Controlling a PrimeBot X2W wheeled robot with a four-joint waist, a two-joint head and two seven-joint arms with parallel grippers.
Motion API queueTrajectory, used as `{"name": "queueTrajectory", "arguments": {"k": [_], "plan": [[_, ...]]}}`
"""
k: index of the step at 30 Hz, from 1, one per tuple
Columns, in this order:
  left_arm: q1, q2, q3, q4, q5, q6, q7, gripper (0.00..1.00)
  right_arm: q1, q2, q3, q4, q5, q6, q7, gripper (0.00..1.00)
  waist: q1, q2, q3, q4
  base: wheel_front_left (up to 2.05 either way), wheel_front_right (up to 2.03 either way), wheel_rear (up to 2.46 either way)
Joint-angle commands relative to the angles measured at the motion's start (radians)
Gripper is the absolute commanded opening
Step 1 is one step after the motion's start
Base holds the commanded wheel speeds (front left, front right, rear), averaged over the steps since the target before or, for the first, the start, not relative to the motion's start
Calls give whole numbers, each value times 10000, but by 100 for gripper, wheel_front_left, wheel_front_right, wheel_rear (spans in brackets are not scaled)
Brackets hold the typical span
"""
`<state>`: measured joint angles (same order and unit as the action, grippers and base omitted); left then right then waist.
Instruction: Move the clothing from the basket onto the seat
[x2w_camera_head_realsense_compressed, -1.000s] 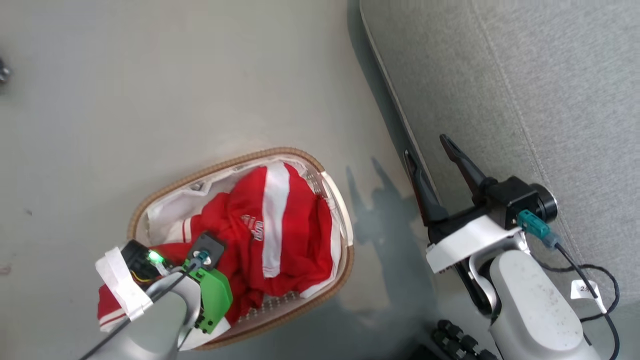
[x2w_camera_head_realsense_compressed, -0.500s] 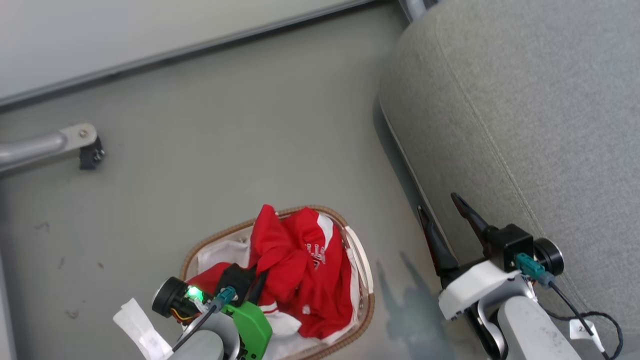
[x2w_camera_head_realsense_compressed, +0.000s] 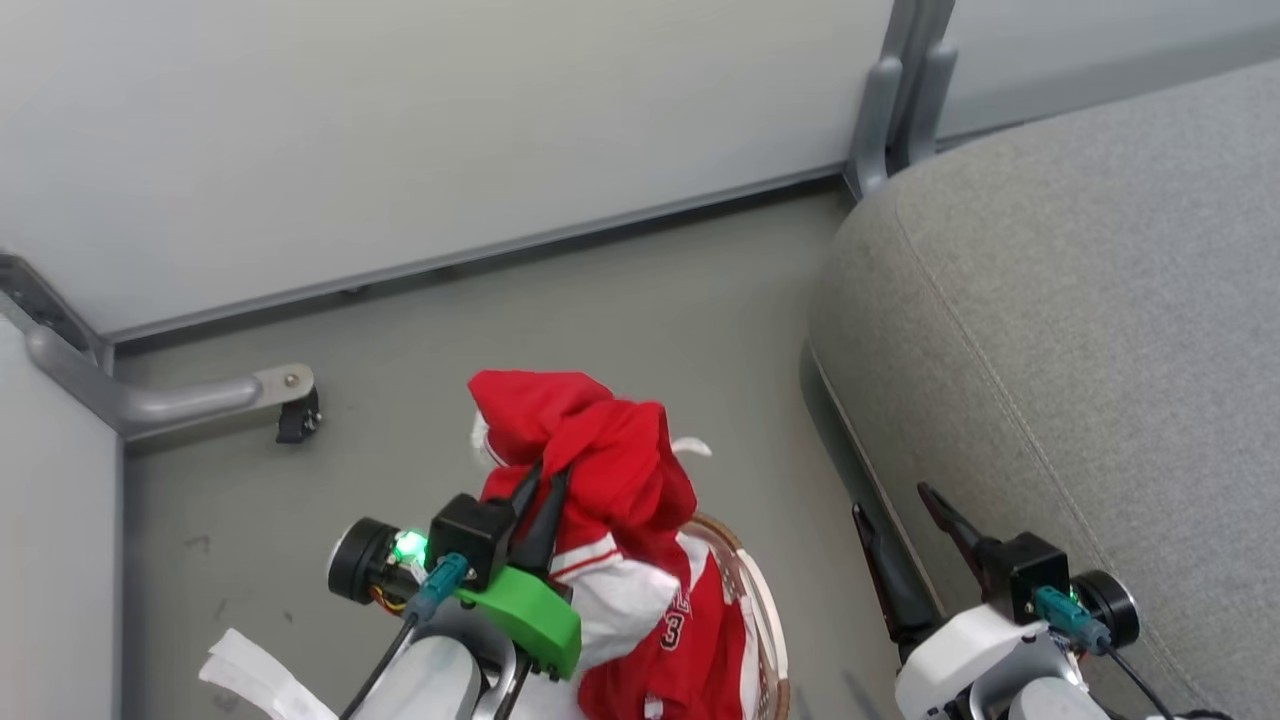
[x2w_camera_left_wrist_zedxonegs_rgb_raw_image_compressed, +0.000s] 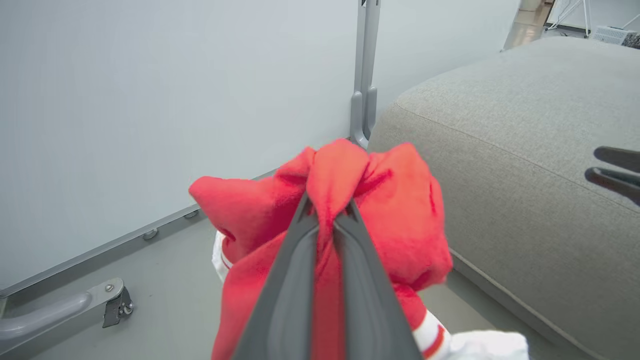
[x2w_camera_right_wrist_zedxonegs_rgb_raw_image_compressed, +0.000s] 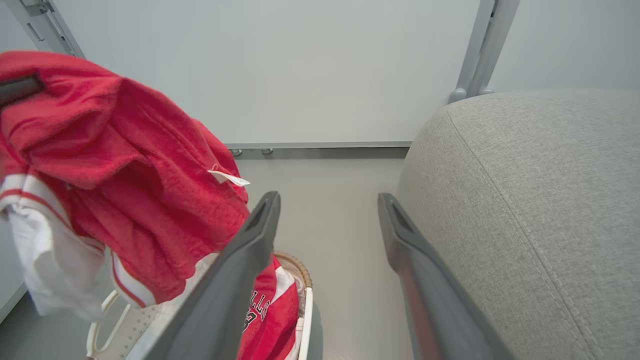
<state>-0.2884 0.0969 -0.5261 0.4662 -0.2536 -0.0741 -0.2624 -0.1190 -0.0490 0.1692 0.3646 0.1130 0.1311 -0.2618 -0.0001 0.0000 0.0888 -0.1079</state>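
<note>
A red garment (x2w_camera_head_realsense_compressed: 600, 450) is pinched in the left pincer (x2w_camera_head_realsense_compressed: 548, 475), whose 2 dark fingers are pressed together on a bunched fold of the cloth. The garment is held up above the basket (x2w_camera_head_realsense_compressed: 765, 600), which stands on the grey floor (x2w_camera_head_realsense_compressed: 640, 300) beside the seat (x2w_camera_head_realsense_compressed: 1080, 350). From the pinch the cloth is draped downward, so that its long axis runs roughly vertical: the gathered red bulk is uppermost around the fingertips, and the white-trimmed, striped edge is turned down toward the basket. A small white tag (x2w_camera_right_wrist_zedxonegs_rgb_raw_image_compressed: 228, 177) is seen sticking out from the side of the hanging cloth that faces the seat. A second piece, a jersey (x2w_camera_right_wrist_zedxonegs_rgb_raw_image_compressed: 265, 315) marked with black-and-white lettering and the number 3, is seen in the basket under the hanging garment; whether the 2 pieces touch cannot be told. The right pincer (x2w_camera_head_realsense_compressed: 892, 500) is held with its fingers spread apart and nothing between them, low beside the front edge of the seat, the fingers pointed toward the pale wall panel (x2w_camera_head_realsense_compressed: 450, 130). The seat's cushion is bare, and a grey metal post (x2w_camera_head_realsense_compressed: 885, 110) is seen at its far corner.
</note>
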Motion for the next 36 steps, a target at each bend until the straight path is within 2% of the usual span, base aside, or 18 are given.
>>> {"name": "queueTrajectory", "arguments": {"k": [1, 8, 16, 25, 33, 36], "plan": [[154, -52, 131, -247, 101, -59, -35, 0, 197, -38, 2, 44, -31, -6, -49, 100, 1, 0, -583, 256, 0, 0, 0], [-179, -306, 804, -1474, 375, -233, -23, 0, 417, -35, 499, 186, -105, -7, -49, 100, 1, 0, -810, 343, 0, 0, 0], [-330, -412, 908, -1892, 478, -396, -25, 0, 239, -217, 2493, 419, 64, -7, -49, 100, 1, 0, -909, 572, 0, 0, 0], [-449, -454, 383, -1875, 254, -492, -23, 0, -1133, -177, 3910, 933, 121, -7, -50, 100, 1, 0, -893, 1098, 0, 0, 0], [-581, -452, -415, -1835, -89, -506, -23, 0, -2413, -44, 3927, 1822, -175, -7, -41, 100, 1, 0, -782, 1694, 0, 0, 0], [-609, -451, -698, -1832, -247, -486, -25, 0, -2657, -29, 4066, 1916, 71, -7, -36, 100, 1, 0, -754, 1895, 0, 0, 0]]}}
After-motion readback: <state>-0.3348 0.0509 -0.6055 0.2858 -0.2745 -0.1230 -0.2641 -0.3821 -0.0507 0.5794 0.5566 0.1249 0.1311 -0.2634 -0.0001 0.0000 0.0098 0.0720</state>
